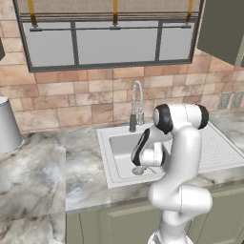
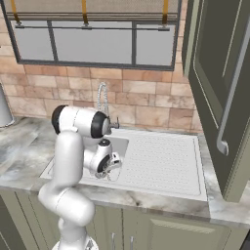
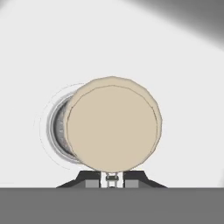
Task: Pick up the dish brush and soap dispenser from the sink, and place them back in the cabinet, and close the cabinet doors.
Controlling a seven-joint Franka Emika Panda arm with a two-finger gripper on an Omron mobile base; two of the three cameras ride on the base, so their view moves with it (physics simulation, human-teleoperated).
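Sink [image 1: 220,151] is sitting white in the counter, and the arm is reaching down into its basin, where the gripper [image 3: 112,178] is pinching the short handle of the brush [image 3: 113,127], its round tan head lying flat over the drain [image 3: 59,127] on the basin floor. Judging from this, the lift is wanting a straight rise clear of the basin wall and faucet [image 1: 137,106] before swinging toward the open cabinet door [image 2: 219,88]; the grip is looking narrow, so going slowly is advisable.
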